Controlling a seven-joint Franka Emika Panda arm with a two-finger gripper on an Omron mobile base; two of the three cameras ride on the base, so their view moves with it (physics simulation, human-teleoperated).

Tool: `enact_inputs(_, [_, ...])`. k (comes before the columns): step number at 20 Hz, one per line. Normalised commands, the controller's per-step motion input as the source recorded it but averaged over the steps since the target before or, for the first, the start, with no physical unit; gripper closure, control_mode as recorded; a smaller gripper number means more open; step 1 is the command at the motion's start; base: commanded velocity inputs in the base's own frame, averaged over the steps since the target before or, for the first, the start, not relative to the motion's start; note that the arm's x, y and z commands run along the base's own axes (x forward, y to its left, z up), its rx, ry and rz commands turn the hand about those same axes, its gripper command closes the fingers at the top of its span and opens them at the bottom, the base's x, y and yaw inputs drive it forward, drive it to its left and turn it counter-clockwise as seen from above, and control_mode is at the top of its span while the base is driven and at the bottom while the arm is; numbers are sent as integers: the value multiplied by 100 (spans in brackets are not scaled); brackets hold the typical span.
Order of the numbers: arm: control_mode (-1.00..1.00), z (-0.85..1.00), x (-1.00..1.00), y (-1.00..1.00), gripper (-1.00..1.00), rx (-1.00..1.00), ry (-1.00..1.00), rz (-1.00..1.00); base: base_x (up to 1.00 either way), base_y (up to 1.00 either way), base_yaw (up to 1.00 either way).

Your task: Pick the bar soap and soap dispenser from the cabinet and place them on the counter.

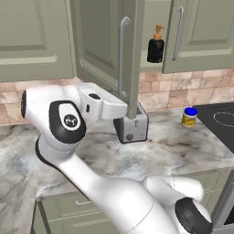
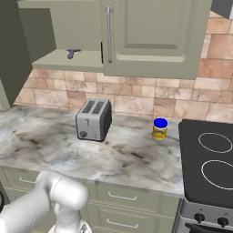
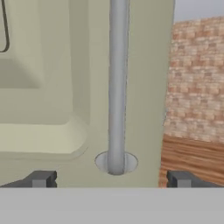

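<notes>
Olive cabinet (image 1: 105, 41) door hides the bar soap; spread fingers (image 3: 39, 179) flank its handle (image 3: 117, 87).

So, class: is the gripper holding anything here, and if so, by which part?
Nothing is held. The gripper is open, its fingertips standing either side of the lower end of the cabinet door's handle without closing on it.

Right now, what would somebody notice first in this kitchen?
Probably the big white robot arm reaching up to the swung-open olive-green cabinet door, its open gripper facing the door's silver bar handle. Behind it, a small black soap dispenser with an orange pump stands on the cabinet shelf, above the silver toaster.
</notes>
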Motion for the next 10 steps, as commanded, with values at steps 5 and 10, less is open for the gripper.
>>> enact_inputs(5, [-100,-8,-39,18,-100,0,0,0,0,0,0])
enact_inputs(10, [-100,-14,-59,2,-100,-1,0,0,0,0,0])
